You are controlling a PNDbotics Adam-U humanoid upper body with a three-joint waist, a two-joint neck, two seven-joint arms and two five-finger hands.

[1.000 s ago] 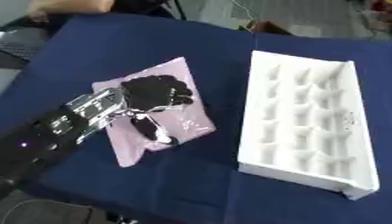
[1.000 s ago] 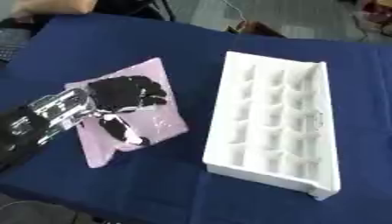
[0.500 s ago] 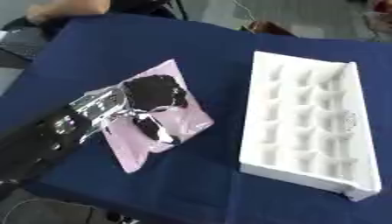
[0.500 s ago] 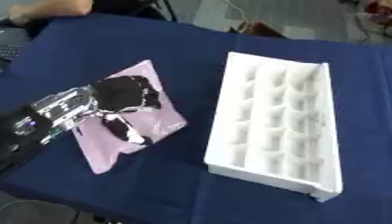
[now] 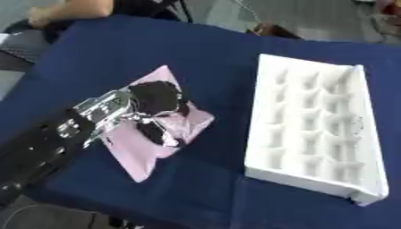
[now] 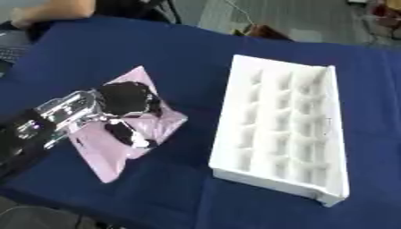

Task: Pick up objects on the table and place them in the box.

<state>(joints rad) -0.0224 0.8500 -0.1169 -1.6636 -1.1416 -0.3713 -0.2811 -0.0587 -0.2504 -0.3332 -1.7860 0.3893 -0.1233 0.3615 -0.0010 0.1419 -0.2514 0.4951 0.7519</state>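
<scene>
The robot's black left hand [image 5: 159,103] is curling its fingers and thumb into a flat pale-pink plastic pouch [image 5: 149,144] lying on the dark blue tablecloth [image 5: 188,58], bunching its right side, well left of the white foam box [image 5: 313,129], whose rows of moulded compartments are holding nothing.

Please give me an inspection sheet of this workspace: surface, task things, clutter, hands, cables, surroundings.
Surface: table under a dark blue cloth.
Task things: pink flat bag lies left of the white compartment box; the box's cells look empty.
Clutter: nothing seen.
Hands: left hand lies on the pink flat bag, fingers curled, thumb pressed onto it; right hand not in view.
Cables: a thin cable on the floor beyond the table.
Surroundings: a person's arm at the far left edge, touching nothing of the task.
</scene>
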